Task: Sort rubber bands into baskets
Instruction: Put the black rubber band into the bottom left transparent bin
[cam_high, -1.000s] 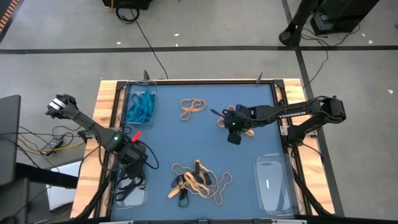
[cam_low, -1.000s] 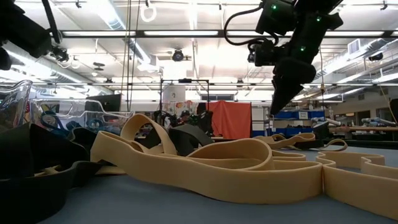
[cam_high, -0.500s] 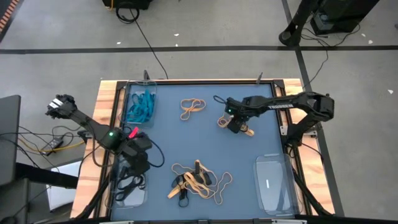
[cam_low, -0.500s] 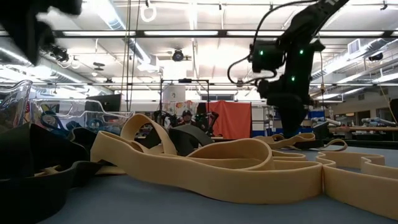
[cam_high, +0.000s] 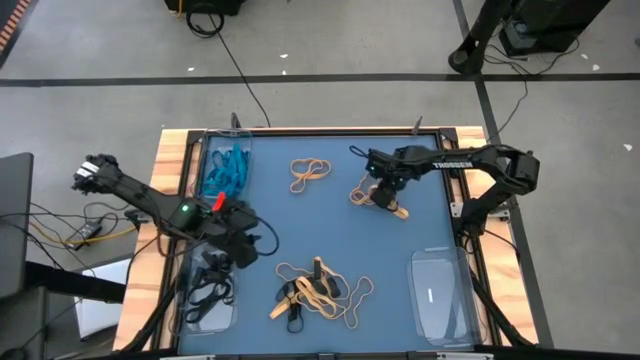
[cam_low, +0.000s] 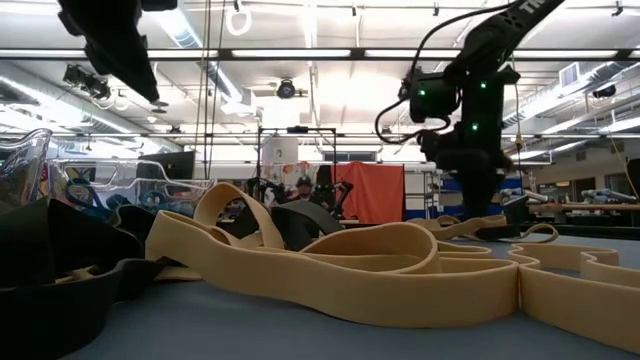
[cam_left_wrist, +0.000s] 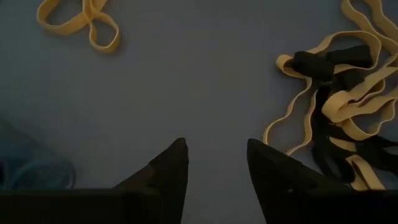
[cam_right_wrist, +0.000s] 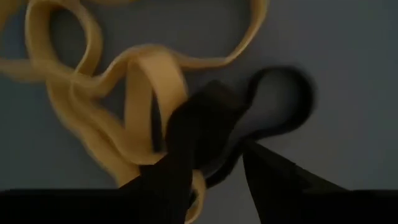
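Right gripper: fingers parted and still a little above the worktop, coming down over a black rubber band that lies against a tan band cluster at about 1 o'clock from the worktop centre. One finger overlaps the black loop; the band is not pinched yet.

Left gripper: fingers parted with nothing between them, hovering over bare blue surface at about 9 o'clock from centre, just beside the near-left basket.

Outward from the grippers:
- Near-left basket, at 8 o'clock: holds black bands.
- Far-left basket, at 10 o'clock: holds teal-blue bands.
- Near-right basket, at 4 o'clock: no bands visible inside.
- Loose tan pair at 11 o'clock, well apart from the right gripper's cluster.
- Mixed heap of tan and black bands at 6 o'clock, near the front edge; in the low view it fills the foreground.

The wooden frame borders the worktop on both sides.
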